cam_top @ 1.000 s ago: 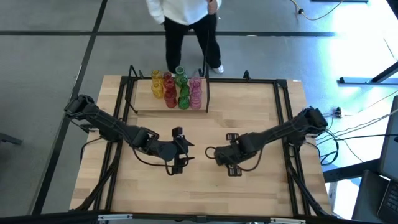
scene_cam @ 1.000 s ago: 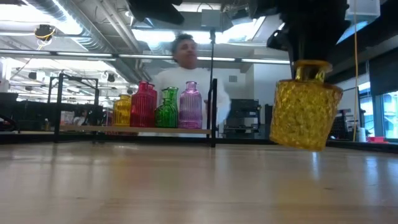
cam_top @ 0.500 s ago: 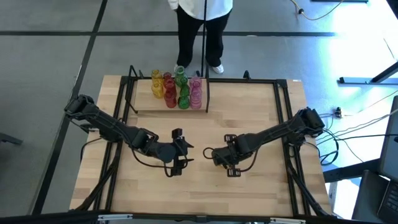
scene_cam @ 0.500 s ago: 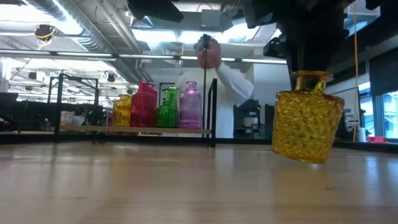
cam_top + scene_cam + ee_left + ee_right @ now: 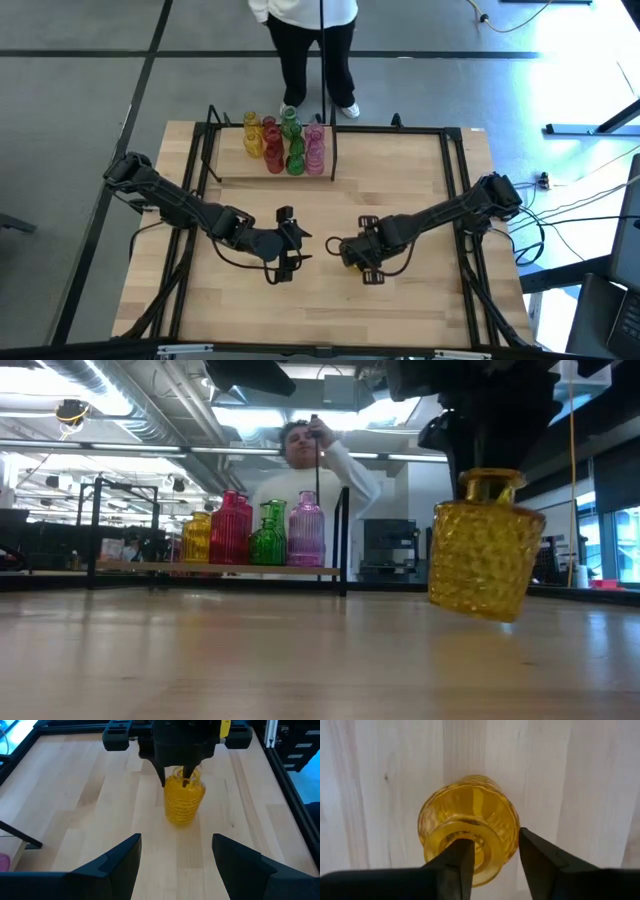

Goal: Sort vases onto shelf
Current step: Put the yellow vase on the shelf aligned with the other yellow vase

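Note:
A yellow vase (image 5: 487, 545) with a dimpled body is tilted just at the table top, right of the middle, under my right gripper (image 5: 495, 850), which points down. One finger is at the vase's mouth. The other stands outside the neck, with a gap to it. My left gripper (image 5: 175, 865) is open and holds nothing. It hovers left of the vase (image 5: 184, 800), pointing at it. Several vases (image 5: 285, 145) in yellow, red, green and pink stand upright on the shelf (image 5: 228, 170) at the far left. My right gripper comes at the yellow vase from above, pointing down. One finger (image 5: 188, 772) reaches into the neck's mouth (image 5: 470, 837), and the other finger (image 5: 540, 857) is clear of the neck. The vase is tilted below the fingers. Whether its base touches the table I cannot tell.
A person (image 5: 305, 40) stands behind the table's far edge, holding a thin pole (image 5: 317, 470) by the shelf's black end divider (image 5: 332, 150). Black frame rods (image 5: 465, 200) run along the table's sides. Bare wood lies between the arms and toward the near edge.
My right gripper has come down a little with the yellow vase, which now sits lower, nearer the table top, and stays tilted. The person behind the table has shifted about with the pole.

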